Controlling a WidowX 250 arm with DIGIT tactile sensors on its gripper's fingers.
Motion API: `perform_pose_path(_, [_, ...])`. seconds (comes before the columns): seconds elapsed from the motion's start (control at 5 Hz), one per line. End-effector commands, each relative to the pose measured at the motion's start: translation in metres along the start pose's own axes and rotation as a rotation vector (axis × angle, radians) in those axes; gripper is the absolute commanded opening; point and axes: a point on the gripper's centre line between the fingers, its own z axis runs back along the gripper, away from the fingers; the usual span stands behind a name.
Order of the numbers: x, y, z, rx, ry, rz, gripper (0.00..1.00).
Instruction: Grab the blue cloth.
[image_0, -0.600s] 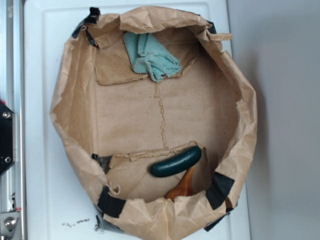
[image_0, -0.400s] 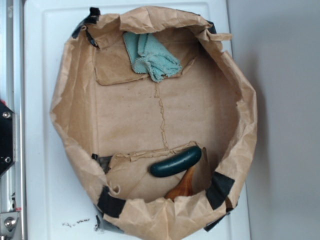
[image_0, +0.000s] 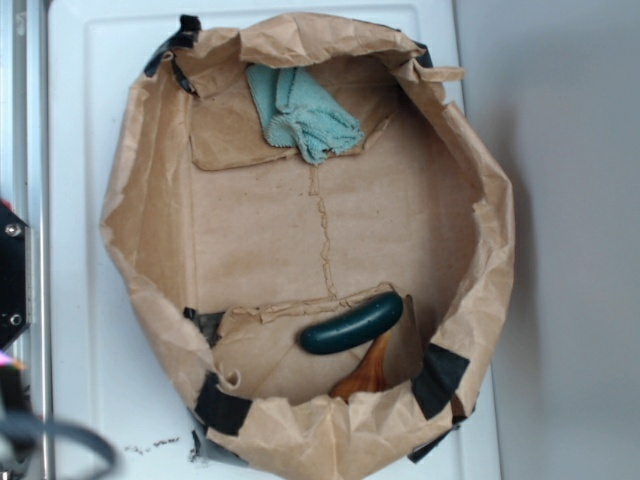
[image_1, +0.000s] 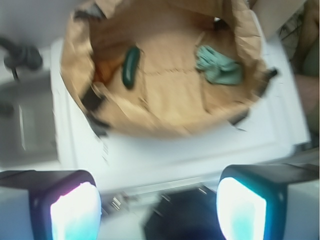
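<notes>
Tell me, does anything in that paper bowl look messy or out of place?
Mostly the container itself: the brown paper tub is crumpled, its rim ragged and patched with black tape. The blue cloth lies bunched against the far wall. A dark green cucumber-shaped thing rests over a brown wooden piece. Nothing looks spilled.

white tabletop (image_0: 80, 200), grey surface (image_0: 570, 250) on rt.

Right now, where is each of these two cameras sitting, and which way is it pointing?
Exterior: high overhead, looking straight down into the paper bag holding the blue cloth and cucumber; only dark robot parts show at the left edge.
Wrist: on the arm, outside the bag, looking down at an angle toward it; the open gripper fills the bottom, fingers glowing.
Shared: bag, cloth, cucumber.
</notes>
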Motion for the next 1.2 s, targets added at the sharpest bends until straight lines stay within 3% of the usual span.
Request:
perform_pose_path(0.0, [0.070,-0.027,-0.024,0.001,-0.027,0.184,1.00])
perform_pose_path(0.2, [0.103,-0.012,-0.061,0.084,0.001,0.427,1.00])
perform_pose_path(0.4, [0.110,0.018,-0.077,0.186,0.051,0.669,1.00])
perform_pose_path(0.6, [0.104,0.053,-0.061,0.222,0.053,0.714,1.00])
perform_pose_path(0.8, [0.098,0.087,-0.027,0.198,0.062,0.715,1.00])
perform_pose_path(1.0, [0.098,0.087,-0.027,0.198,0.062,0.715,1.00])
